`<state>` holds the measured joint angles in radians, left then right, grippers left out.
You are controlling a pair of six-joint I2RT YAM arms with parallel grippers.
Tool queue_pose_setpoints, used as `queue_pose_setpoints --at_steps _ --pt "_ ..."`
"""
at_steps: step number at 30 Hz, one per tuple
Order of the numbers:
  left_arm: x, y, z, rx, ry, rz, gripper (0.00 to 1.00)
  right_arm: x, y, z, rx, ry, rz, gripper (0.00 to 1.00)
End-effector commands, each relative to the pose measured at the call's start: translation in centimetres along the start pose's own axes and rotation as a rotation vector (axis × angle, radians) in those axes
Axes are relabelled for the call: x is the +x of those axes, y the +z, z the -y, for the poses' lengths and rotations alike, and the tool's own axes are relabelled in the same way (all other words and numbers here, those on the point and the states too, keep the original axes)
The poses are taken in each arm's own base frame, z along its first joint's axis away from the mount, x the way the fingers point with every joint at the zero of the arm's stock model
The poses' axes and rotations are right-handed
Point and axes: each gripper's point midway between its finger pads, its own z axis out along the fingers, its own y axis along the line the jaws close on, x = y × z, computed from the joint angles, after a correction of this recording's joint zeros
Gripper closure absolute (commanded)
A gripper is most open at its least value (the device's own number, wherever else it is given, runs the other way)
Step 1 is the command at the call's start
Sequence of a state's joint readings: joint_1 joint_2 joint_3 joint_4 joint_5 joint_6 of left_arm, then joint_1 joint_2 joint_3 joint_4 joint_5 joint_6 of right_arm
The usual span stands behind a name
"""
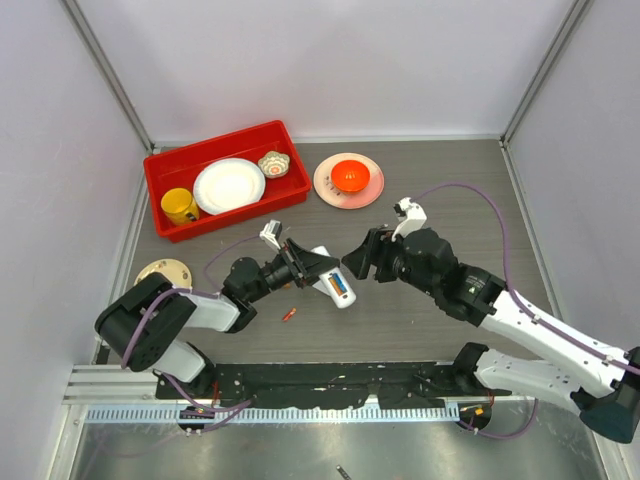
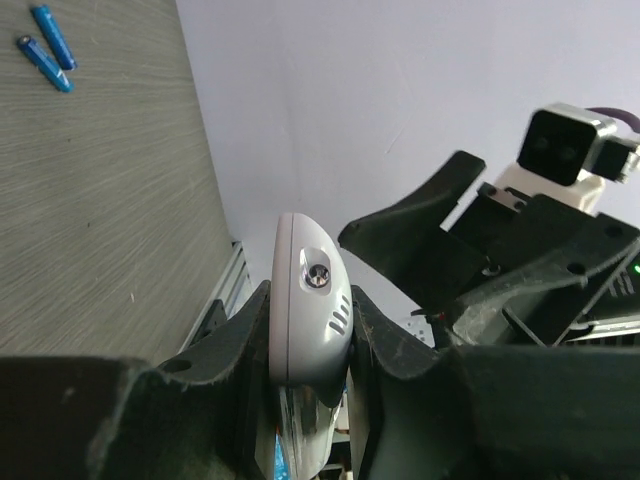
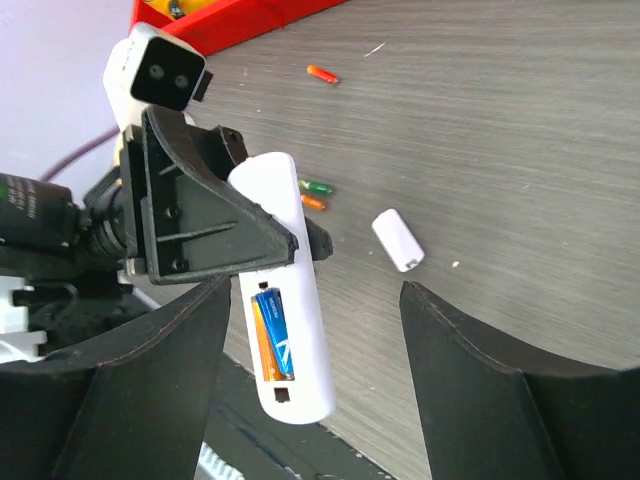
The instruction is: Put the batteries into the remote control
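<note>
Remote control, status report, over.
Left jaws shut on remote, battery in its recess. Right jaws open beside it, not touching. Cover and spare batteries loose on table, nothing blocking.

At the back left of the grey table [image 1: 420, 180], a red bin [image 1: 213, 141] holds a white plate [image 1: 229, 185], yellow mug [image 1: 180, 206] and small patterned bowl [image 1: 273, 163]. Beside it, a pink plate [image 1: 326, 187] carries an orange bowl [image 1: 351, 175]. A tan disc [image 1: 164, 271], perhaps a lid, lies left; a small white piece [image 3: 398, 239] lies loose.

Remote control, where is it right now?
In the middle of the top view, the remote control is pinched by the left tool, with the open right tool just to its right.
</note>
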<state>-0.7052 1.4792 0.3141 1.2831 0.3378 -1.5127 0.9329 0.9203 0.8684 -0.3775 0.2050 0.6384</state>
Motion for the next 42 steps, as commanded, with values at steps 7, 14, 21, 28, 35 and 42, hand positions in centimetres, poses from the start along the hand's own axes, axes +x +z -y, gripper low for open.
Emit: queue_pose_setpoints --at_steps 7,14,21,28,35,42 --pt "0.1 -0.2 6.0 0.246 0.078 -0.013 1.0 1.5 0.4 -3.4 -0.341 0.318 -0.092 0.26" --pt "0.0 -0.1 6.6 0.261 0.091 -0.01 1.0 1.9 0.8 -3.0 -0.371 0.368 -0.101 0.26" --pt "0.1 -0.1 6.7 0.263 0.095 -0.014 1.0 2.5 1.5 -2.7 -0.392 0.449 -0.129 0.28" --pt "0.1 -0.2 7.0 0.273 0.104 -0.011 1.0 3.0 2.1 -2.3 -0.372 0.456 -0.153 0.31" --pt "0.0 -0.4 7.4 0.283 0.113 -0.005 1.0 3.3 2.4 -1.5 -0.355 0.486 -0.157 0.36" --pt "0.0 -0.5 7.5 0.287 0.116 -0.006 1.0 3.5 2.7 -1.5 -0.357 0.499 -0.165 0.38"
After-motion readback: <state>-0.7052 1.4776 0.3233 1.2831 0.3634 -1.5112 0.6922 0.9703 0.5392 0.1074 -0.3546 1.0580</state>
